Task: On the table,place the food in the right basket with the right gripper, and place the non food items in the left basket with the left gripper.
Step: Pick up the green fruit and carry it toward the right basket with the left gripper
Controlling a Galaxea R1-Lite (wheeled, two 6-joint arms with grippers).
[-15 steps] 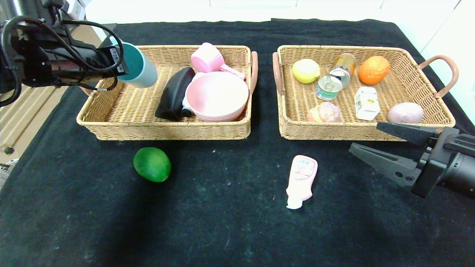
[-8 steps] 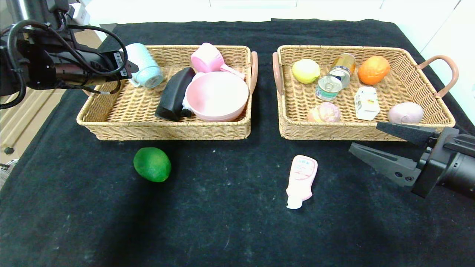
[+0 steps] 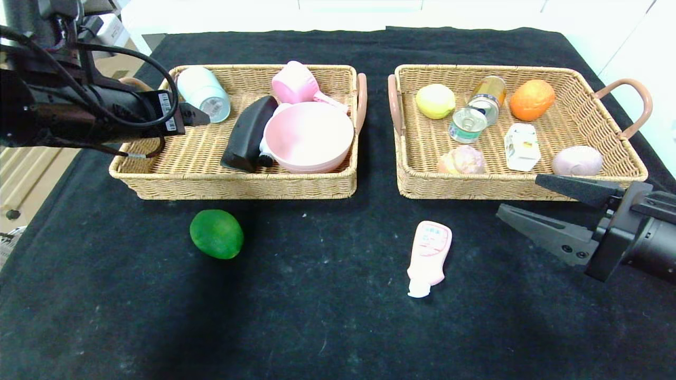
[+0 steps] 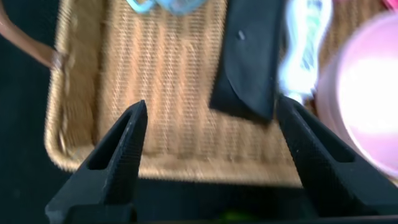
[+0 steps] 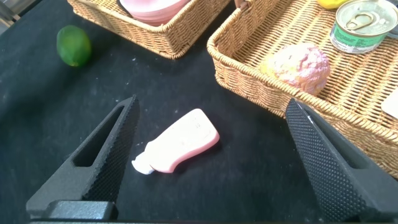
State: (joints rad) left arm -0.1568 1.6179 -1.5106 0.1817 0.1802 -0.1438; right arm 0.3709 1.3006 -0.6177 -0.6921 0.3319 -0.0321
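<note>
Mug released into the left basket since a second ago; the left gripper is drawn back and opened.

From the head view, the light blue mug [image 3: 203, 94] is seen lying on its side in the far corner of the left basket [image 3: 158, 177], apart from the left gripper [image 3: 193, 115]. On the table [image 3: 338, 327] the green fruit [image 3: 216, 234] and the pink squeeze bottle [image 3: 429, 258] are left unsorted; the right gripper [image 3: 533, 203] hangs wide open before the right basket [image 3: 607, 184]. In the left wrist view, the left gripper [image 4: 208, 140] is shown spread wide over wicker, holding nothing. In the right wrist view, the pink squeeze bottle [image 5: 177, 149] is framed between wide jaws, though it is judged to belong in the left basket.
</note>
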